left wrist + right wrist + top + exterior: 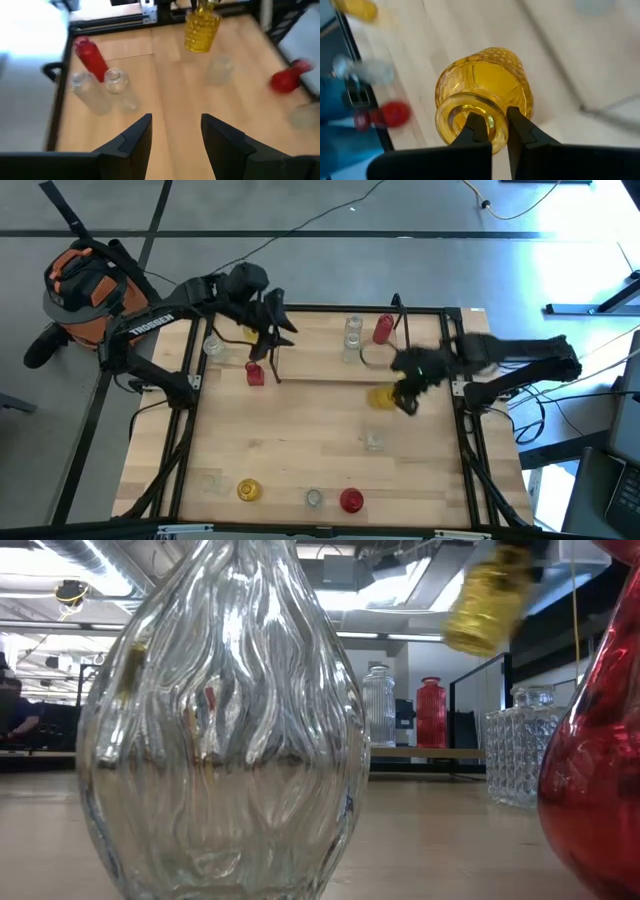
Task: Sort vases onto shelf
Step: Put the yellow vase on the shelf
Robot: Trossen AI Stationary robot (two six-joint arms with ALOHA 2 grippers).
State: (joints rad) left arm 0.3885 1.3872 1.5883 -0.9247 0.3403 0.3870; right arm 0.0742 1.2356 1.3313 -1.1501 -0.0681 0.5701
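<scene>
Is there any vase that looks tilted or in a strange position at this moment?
Yes. The yellow vase is off the table, hanging tilted in the low view. The right gripper holds it by the rim only, one of its fingers inside the mouth.

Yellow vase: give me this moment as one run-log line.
right claw: shut on yellow vase rim, lifted off the table | left claw: open, empty, over the shelf | shelf: red vase, two clear jars

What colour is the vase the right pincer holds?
Yellow, with a faceted pattern; the right wrist view shows it best.
</scene>
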